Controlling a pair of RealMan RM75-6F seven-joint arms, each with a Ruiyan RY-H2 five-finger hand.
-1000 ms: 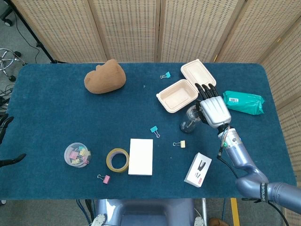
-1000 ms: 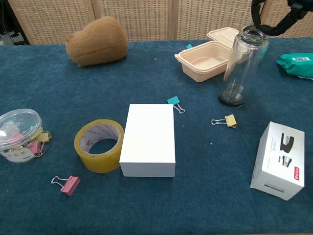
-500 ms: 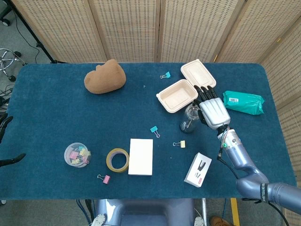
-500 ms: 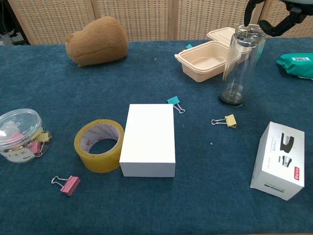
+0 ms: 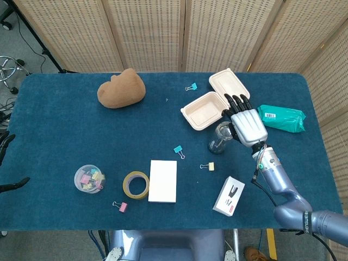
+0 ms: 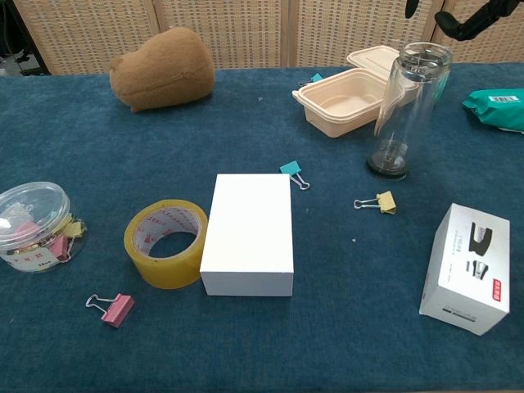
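A tall clear glass tumbler (image 5: 220, 136) (image 6: 407, 110) stands upright on the blue table, just in front of an open beige food container (image 5: 205, 110) (image 6: 348, 100). My right hand (image 5: 248, 126) hovers above and slightly right of the tumbler's rim with its fingers spread and nothing in them. Only its dark fingertips (image 6: 458, 18) show at the top of the chest view, clear of the glass. Dark fingers of my left hand (image 5: 7, 142) show at the far left edge of the head view, off the table, apart and empty.
A green packet (image 5: 281, 118) lies right of the hand. A stapler box (image 5: 229, 196), a yellow binder clip (image 5: 208, 166), a white box (image 5: 163, 180), a tape roll (image 5: 136, 185), a tub of clips (image 5: 88, 178) and a brown plush (image 5: 122, 88) lie about the table.
My right hand has let go of the tumbler's rim and risen above it. The tumbler, slightly tilted before, now stands straight.
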